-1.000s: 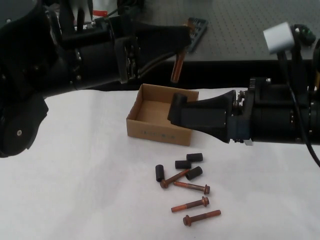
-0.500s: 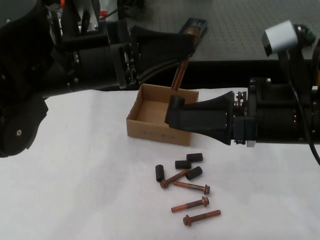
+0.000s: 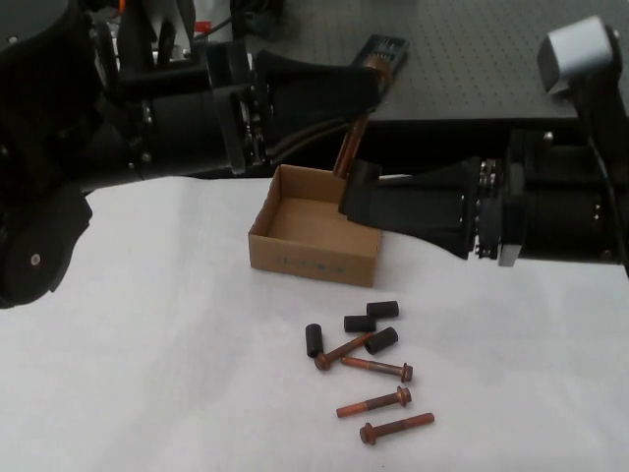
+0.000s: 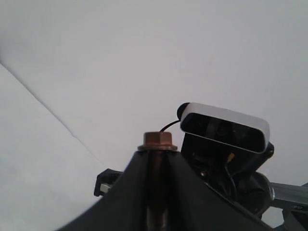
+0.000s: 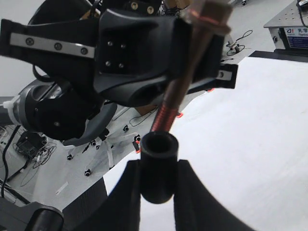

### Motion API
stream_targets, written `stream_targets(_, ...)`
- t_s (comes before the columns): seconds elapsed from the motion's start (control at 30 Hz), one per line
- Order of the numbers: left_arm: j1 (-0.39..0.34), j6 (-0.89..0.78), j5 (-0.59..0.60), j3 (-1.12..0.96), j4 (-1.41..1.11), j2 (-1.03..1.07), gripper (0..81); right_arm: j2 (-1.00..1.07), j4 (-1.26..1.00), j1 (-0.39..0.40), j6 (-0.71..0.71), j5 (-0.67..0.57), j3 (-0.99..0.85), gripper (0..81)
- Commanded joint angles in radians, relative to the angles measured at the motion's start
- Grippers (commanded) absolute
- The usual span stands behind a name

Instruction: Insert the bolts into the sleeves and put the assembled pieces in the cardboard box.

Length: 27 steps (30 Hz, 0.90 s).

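- L gripper (image 4: 156, 161) clamped on bolt (image 5: 179, 84), gripping the shank just under the head. R gripper (image 5: 158, 192) pinched round a black sleeve (image 5: 158, 163), bore facing the bolt.
- Both meet above the far rim of the cardboard box (image 3: 295, 258).
- Step, as I read it: feeding bolt into sleeve. Tip sits at the bore mouth; can't tell if it's in yet.
- To do it well: line shank up w/ bore axis first, then a slow straight push. Keep sleeve grip firm so it doesn't twist out.
- Bolt long axis near upright w/ slight lean. Head up, threaded end down toward sleeve.
- Loose bolts (image 3: 378, 368) & spare sleeves (image 3: 383, 309) lie on white cloth (image 3: 147, 344), camera side of box.

L arm (image 3: 187, 103), R arm (image 3: 550, 211) crowd cardboard box's (image 3: 310, 261) far side.
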Motion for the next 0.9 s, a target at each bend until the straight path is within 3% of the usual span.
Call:
stream_targets(0.0, -0.002, -0.015, 0.013, -0.006, -0.02, -0.002, 0.6, -0.001, -0.021, -0.007, 0.0, 0.0, -0.014, 1.9)
stream_targets(0.33, -0.002, 0.038, -0.055, -0.006, -0.026, -0.002, 0.6, -0.001, 0.006, -0.006, 0.0, -0.018, -0.014, 1.9)
stream_targets(0.87, -0.008, 0.008, -0.062, -0.006, -0.079, -0.002, 0.6, -0.001, 0.015, -0.006, -0.003, -0.052, -0.014, 1.9)
